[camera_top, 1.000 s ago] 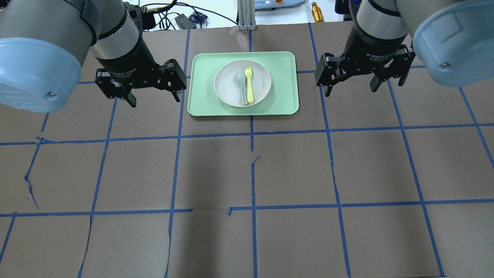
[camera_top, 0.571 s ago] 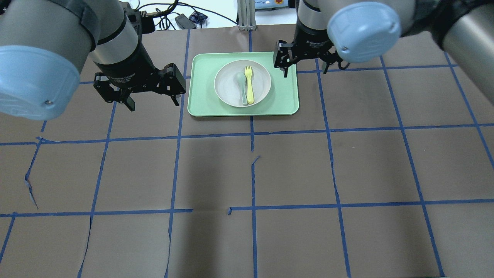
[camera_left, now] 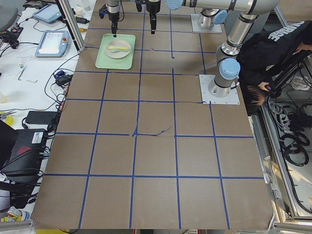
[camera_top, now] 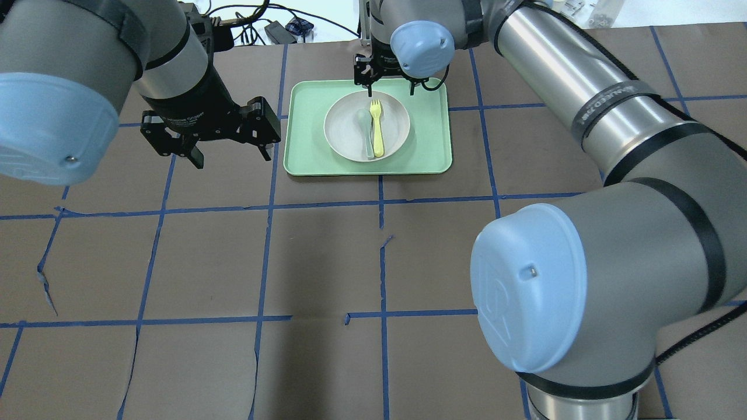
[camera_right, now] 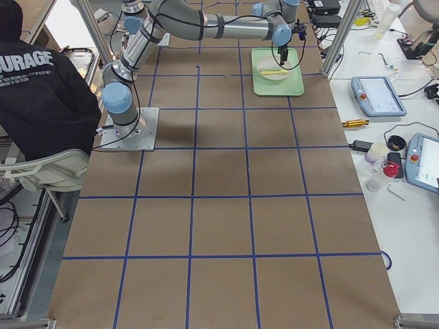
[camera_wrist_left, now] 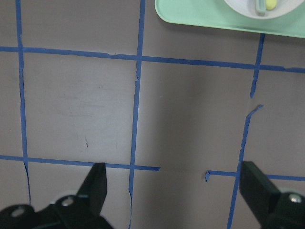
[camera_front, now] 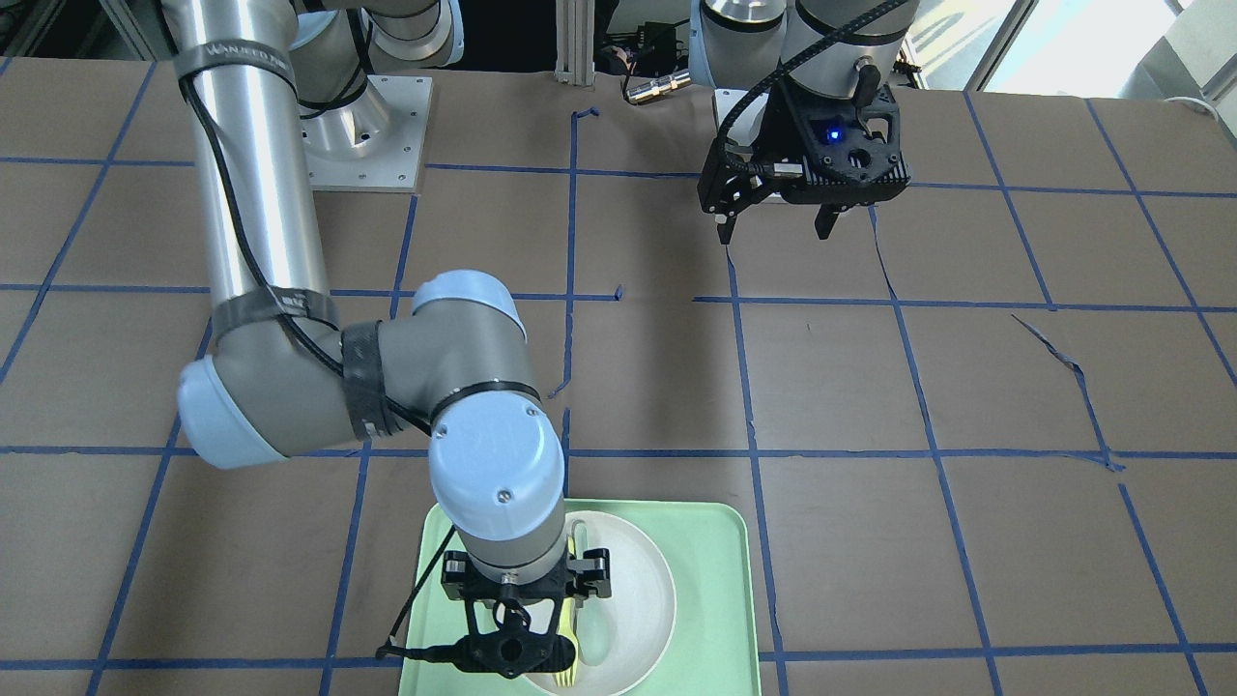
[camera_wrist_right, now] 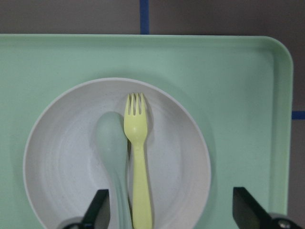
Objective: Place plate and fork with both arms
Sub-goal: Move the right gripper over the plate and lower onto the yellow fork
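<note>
1. Compared with one second ago, the right hand is now hanging over the plate, having swung in from the right side of the desk. The left hand is remaining beside the tray's left edge.
2. The right hand is pointing straight down with its fingers spread wide and is gripping nothing. In its wrist view the fingers are framing the near part of the plate, with the fork handle between them. This is probably a line-up for picking the fork first.
3. The fork is lying flat in the plate, tines toward the far side. The spoon is lying just beside it and appears to be touching it. The plate is sitting mid-tray.
4. The left hand is also spread and empty, and is hovering over bare desk clear of the tray. It is likely waiting there to avoid crossing the right arm, and is well placed to take the plate.
5. Because the spoon is lying so close, a closing pinch is at risk of catching it along with the fork.
</note>
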Motion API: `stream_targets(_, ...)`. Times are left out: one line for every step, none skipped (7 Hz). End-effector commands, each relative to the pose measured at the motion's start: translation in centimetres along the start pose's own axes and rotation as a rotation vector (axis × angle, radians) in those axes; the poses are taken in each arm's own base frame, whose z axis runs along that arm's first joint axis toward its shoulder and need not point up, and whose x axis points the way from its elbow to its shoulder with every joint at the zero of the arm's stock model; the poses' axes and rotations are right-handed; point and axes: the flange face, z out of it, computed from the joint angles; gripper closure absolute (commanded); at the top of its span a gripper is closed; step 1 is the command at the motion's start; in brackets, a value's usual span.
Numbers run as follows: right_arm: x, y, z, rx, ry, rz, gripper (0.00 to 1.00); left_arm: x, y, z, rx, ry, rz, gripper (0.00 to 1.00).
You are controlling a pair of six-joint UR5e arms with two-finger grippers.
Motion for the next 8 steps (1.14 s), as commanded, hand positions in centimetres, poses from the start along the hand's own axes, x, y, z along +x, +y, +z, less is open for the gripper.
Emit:
stream_targets(-2.9, 0.7, 5.1, 0.007, -0.009, 0.014, 0.16, 0.0, 0.0, 0.0, 0.000, 0.000, 0.000, 0.00)
stream_targets(-2.7, 0.7, 4.5, 0.013, -0.006, -0.033, 0.23, -0.1, 0.0, 0.0, 0.001, 0.000, 0.000, 0.00)
stream_targets(-2.4, 1.3, 4.4, 0.005, 0.005, -0.079, 0.37, 0.0, -0.1, 0.0, 0.001, 0.000, -0.001, 0.00)
stream_targets(-1.9, 2.2, 5.5, -0.018, 0.031, -0.090, 0.54, 0.0, 0.0, 0.1, 0.000, 0.000, 0.000, 0.00)
stream_targets(-1.4, 2.9, 5.7, -0.032, 0.036, -0.094, 0.53, 0.0, -0.1, 0.2, -0.002, 0.000, -0.001, 0.00)
stream_targets(-1.2, 3.4, 5.7, -0.041, 0.040, -0.094, 0.54, 0.0, -0.1, 0.2, -0.002, 0.000, -0.001, 0.00)
stream_targets(-1.2, 3.4, 6.2, -0.046, 0.040, -0.092, 0.54, 0.0, -0.1, 0.2, -0.002, 0.000, -0.001, 0.00)
stream_targets(-1.1, 3.6, 6.9, -0.056, 0.043, -0.092, 0.54, 0.0, -0.1, 0.2, -0.002, 0.000, -0.001, 0.00)
